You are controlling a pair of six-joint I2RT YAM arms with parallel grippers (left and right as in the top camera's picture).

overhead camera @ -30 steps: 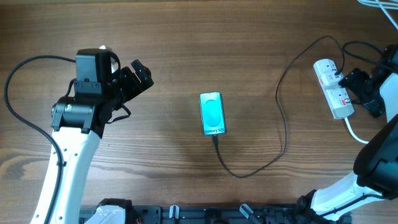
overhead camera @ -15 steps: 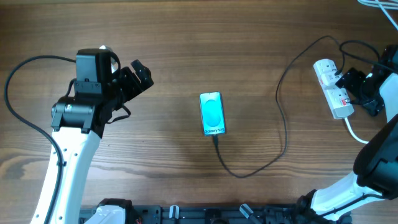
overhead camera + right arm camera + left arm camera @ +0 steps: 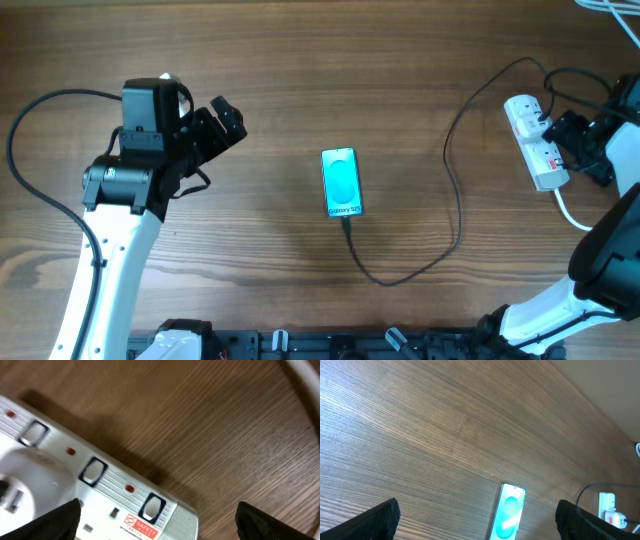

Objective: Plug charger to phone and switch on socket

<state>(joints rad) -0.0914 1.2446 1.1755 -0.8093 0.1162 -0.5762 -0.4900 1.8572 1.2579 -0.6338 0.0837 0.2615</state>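
Observation:
The phone (image 3: 342,183) lies flat mid-table with a teal screen; it also shows in the left wrist view (image 3: 508,519). The thin black charger cable (image 3: 455,200) runs from the phone's near end, loops right and up to a white plug in the socket (image 3: 530,140). The socket is a white power strip at the right edge; the right wrist view shows its rocker switches and red marks (image 3: 95,472). My right gripper (image 3: 562,135) is open, hovering just above the strip. My left gripper (image 3: 222,122) is open and empty at the left, far from the phone.
The strip's thick white cord (image 3: 568,208) trails toward the right edge and crosses the right wrist view's top corner (image 3: 305,380). The robots' black cables loop at far left (image 3: 30,150) and upper right (image 3: 570,75). The arm mounts line the front edge.
My right gripper shifted slightly over the power strip. The left arm, phone and charger cable have not moved.

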